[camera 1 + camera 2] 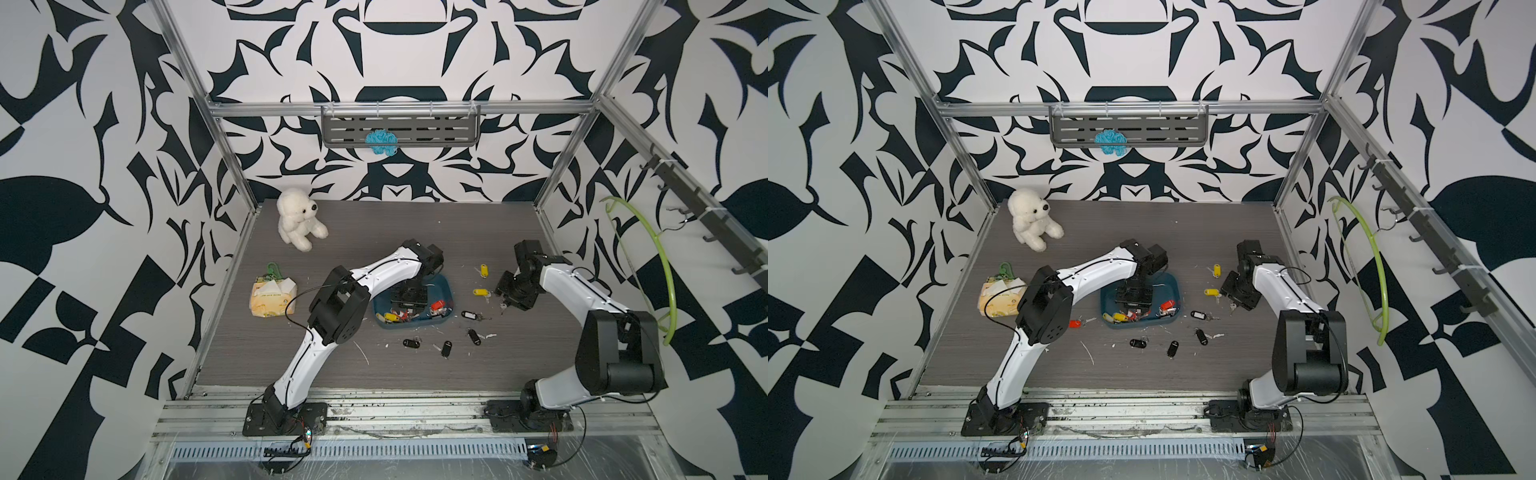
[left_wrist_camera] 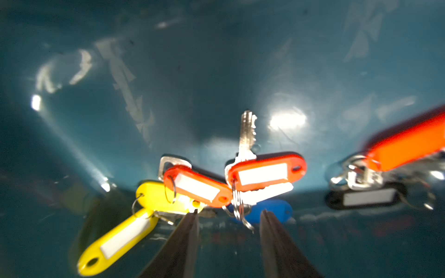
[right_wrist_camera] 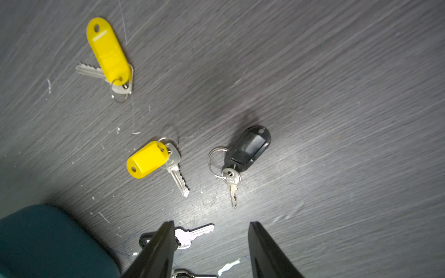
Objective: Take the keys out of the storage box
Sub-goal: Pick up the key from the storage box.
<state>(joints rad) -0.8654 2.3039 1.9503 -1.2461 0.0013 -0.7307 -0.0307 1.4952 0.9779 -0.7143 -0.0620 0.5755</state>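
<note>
The left pincer [image 2: 228, 214], held apart, hangs in the box [image 1: 441, 286] over the keys [image 2: 248, 134] heaped at its 6 o'clock end. It should dip lower, straddle one red tag [image 2: 197, 187], squeeze, then lift slowly. The right pincer [image 3: 212, 225], also apart, waits over the table [image 3: 337, 96] at 3 o'clock. The labels [image 2: 262, 173] are blank.
</note>
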